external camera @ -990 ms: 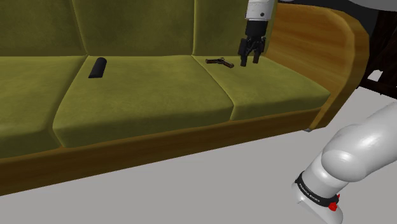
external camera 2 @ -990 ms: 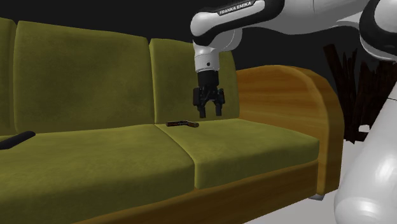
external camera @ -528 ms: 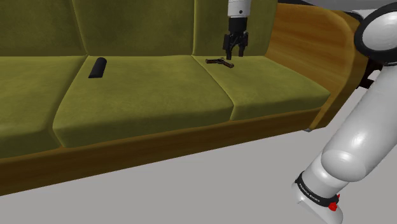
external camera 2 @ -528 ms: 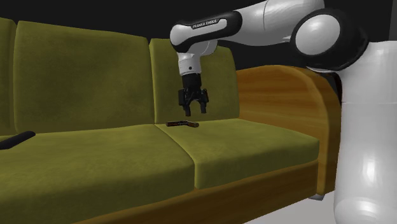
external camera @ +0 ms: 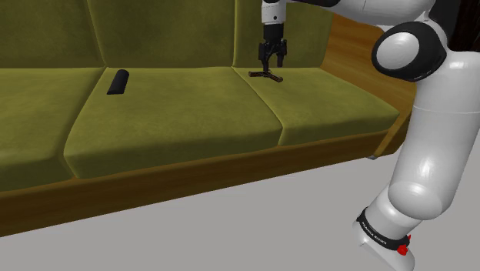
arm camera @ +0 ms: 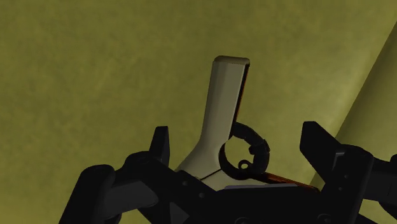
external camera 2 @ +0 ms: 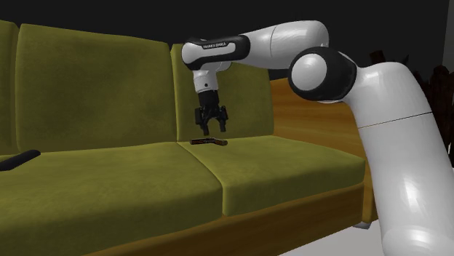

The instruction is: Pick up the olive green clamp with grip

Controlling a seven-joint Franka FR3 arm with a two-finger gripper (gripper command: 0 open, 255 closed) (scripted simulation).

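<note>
The clamp (external camera: 266,75) is a small dark piece lying flat on the olive green sofa seat (external camera: 177,108), near the backrest. In the second exterior view the clamp (external camera 2: 209,141) lies just below my gripper (external camera 2: 209,132). My gripper (external camera: 271,65) hangs straight down, a little above it, and is open. In the wrist view the clamp (arm camera: 226,108) shows a pale beige handle, a dark ring and a reddish-brown edge. It lies on the cushion between the spread fingertips (arm camera: 162,143), and my gripper (arm camera: 238,146) does not touch it.
A black oblong object (external camera: 118,81) lies on the seat well toward the shoulder view's left, and it also shows in the second exterior view (external camera 2: 18,160). The sofa backrest (external camera: 192,31) rises right behind the clamp. A wooden armrest (external camera: 385,54) closes the seat's end. Grey floor (external camera: 231,223) lies in front.
My gripper has travelled toward the shoulder view's left, from beside the armrest to directly over the clamp. The clamp has not moved.
</note>
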